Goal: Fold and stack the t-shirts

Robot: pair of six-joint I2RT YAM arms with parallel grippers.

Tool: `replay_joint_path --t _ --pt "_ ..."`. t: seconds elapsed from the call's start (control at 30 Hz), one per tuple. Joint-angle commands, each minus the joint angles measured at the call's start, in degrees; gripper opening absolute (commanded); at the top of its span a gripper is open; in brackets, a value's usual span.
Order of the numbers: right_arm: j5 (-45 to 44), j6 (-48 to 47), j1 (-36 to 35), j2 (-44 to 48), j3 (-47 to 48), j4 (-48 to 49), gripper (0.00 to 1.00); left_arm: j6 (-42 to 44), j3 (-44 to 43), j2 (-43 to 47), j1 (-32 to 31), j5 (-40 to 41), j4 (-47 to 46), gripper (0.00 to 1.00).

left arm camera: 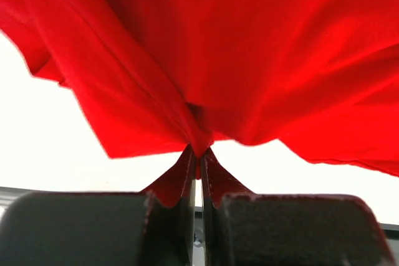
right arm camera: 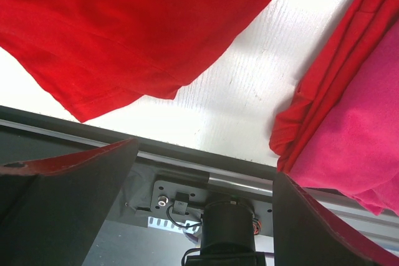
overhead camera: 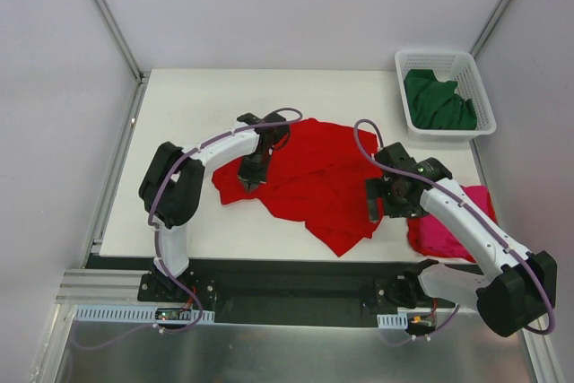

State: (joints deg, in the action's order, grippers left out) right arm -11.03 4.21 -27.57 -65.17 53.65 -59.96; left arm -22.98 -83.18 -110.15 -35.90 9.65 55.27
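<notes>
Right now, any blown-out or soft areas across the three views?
Left wrist: table blown out white behind the red t-shirt, left gripper soft. Right wrist: table grain sharp, right gripper's fingers dark and blurred. Top external: even light, faint shadows.

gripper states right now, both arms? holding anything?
left gripper: shut, pinching a fold of the red t-shirt.
right gripper: open, nothing between its fingers.

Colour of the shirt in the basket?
Dark green shirt, seen best in the top external view.
</notes>
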Motion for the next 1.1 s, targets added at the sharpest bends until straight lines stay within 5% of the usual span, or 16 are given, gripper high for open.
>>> replay_joint_path --t 0.0,0.2,0.47,0.5,0.53,0.57,0.7,0.83,1.07 --pt "0.92 -0.34 0.24 -0.14 -0.39 -0.24 0.96 -1.44 -6.1 6.07 0.48 4.49 5.72 0.0" --pt "1.36 -0.52 0.33 0.04 -0.12 -0.68 0.96 -2.07 -24.7 6.45 1.97 18.8 16.79 0.0" --pt "1.97 -0.96 0.33 2.32 0.67 -3.23 0.96 6.81 -47.51 -3.49 16.54 38.77 14.0 0.0" --pt "2.06 -1.04 0.33 2.59 0.49 -3.49 0.96 4.98 -48.3 -4.97 17.52 43.3 15.82 0.13" --pt "1.97 -1.04 0.33 3.37 0.41 -4.1 0.96 4.01 -48.31 -5.34 18.23 43.87 16.45 0.43" --pt "1.97 -1.04 0.33 3.64 0.32 -4.28 0.96 4.26 -47.09 -5.08 18.84 43.27 16.54 0.99" --pt "2.06 -0.69 0.24 5.31 -0.74 -4.37 0.96 0.23 -39.01 -0.61 18.59 40.47 16.63 0.99" --pt "2.32 -0.78 0.33 5.4 0.58 -4.64 0.96 -5.31 -26.11 6.42 17.8 21.87 14.62 0.99" --pt "5.13 -1.75 0.33 3.65 1.99 -3.05 0.96 -4.7 -2.54 14.35 14.45 7.35 1.7 0.99"
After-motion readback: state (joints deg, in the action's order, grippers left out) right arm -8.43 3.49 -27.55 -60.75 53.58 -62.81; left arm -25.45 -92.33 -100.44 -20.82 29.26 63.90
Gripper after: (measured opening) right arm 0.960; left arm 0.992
